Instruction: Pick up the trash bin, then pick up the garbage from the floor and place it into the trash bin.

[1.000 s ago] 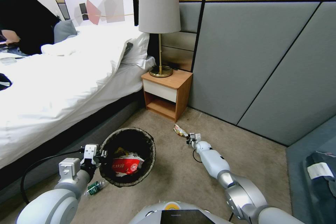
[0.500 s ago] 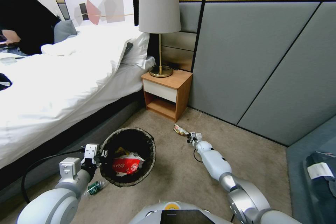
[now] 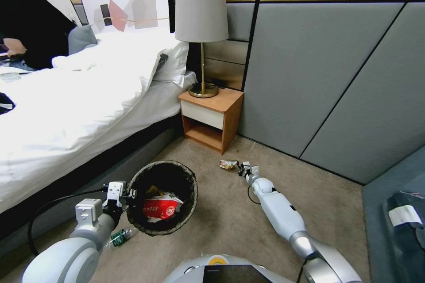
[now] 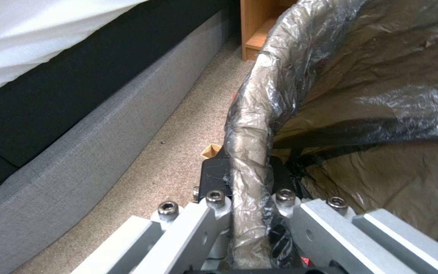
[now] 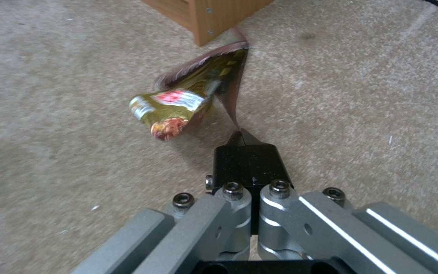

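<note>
Bin (image 3: 162,197): rim clamped in my left gripper (image 4: 247,179), some litter inside. Wrapper (image 5: 188,102): right of bin, corner pinched in my right gripper (image 5: 244,146). Bottle (image 3: 118,237): beside bin, uncollected.

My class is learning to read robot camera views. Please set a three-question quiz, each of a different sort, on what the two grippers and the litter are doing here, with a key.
1. True or false: the right gripper is shut on a corner of the wrapper.
2. The left gripper grips which part of the trash bin? A) its base B) its lined rim C) a handle
3. Fill in: a green bottle lies on the floor beside the ____.

Key
1. True; the wrapper hangs from the closed fingertips.
2. B
3. Trash bin, beneath the left arm.
</note>
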Controlling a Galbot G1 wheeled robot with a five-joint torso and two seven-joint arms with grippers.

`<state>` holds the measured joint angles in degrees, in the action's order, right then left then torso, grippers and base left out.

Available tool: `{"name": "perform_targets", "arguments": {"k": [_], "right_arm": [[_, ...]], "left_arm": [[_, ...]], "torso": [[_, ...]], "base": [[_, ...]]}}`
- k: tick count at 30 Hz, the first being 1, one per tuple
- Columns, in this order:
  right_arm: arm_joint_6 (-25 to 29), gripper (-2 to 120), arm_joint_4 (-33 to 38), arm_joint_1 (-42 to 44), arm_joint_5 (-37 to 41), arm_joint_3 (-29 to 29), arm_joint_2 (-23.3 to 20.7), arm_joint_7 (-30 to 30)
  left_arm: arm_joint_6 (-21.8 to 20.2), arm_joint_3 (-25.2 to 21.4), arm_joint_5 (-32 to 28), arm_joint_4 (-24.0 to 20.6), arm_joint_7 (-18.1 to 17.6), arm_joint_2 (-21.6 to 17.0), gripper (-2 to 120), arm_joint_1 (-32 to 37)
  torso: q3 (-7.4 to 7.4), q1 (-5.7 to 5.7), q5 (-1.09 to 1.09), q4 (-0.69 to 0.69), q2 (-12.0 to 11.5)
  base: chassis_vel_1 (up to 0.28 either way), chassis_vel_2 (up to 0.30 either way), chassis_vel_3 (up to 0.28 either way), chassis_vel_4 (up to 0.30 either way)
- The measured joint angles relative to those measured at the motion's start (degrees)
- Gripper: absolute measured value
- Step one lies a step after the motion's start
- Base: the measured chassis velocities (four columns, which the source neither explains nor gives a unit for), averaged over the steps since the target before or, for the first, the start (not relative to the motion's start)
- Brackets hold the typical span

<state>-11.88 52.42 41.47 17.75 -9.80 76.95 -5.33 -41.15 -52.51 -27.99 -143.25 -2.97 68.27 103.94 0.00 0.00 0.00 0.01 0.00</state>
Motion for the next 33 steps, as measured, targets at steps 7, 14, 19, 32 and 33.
{"name": "perform_targets", "arguments": {"k": [7,14,19,32,33], "right_arm": [[-0.9,0,5.8,2.8,1.4,0.5,-1.8,0.5],[-2.6,0,12.8,6.1,3.7,1.2,-3.4,1.3],[-3.1,0,14.4,6.5,4.2,1.6,-3.6,1.4],[-5.1,0,22.3,8.1,6.5,2.1,-4.6,2.9],[-5.3,0,24.4,8.6,6.9,2.0,-4.9,3.3]], "left_arm": [[0.0,0.1,0.0,0.0,0.2,0.0,0,-0.2],[-0.1,0.1,0.0,0.0,0.4,-0.1,0,-0.4],[-0.1,0.3,0.0,0.0,0.4,-0.1,0,-0.6],[-0.1,0.2,-0.3,0.0,0.5,-0.5,0,-1.3],[-0.1,0.2,-0.4,0.0,0.5,-0.5,0,-1.4]], "torso": [[0.0,0.0,0.0,-0.01,0.0],[0.0,0.0,0.0,-0.01,0.0],[0.0,0.0,0.0,-0.01,0.0],[0.0,0.0,0.0,-0.01,0.0],[0.0,0.0,0.0,-0.01,0.0]], "base": [[0.0,0.0,0.0,0.0],[0.0,0.0,0.0,0.0],[0.0,0.0,0.0,0.0],[0.0,0.0,0.0,0.0],[0.0,0.0,0.0,0.0]]}}
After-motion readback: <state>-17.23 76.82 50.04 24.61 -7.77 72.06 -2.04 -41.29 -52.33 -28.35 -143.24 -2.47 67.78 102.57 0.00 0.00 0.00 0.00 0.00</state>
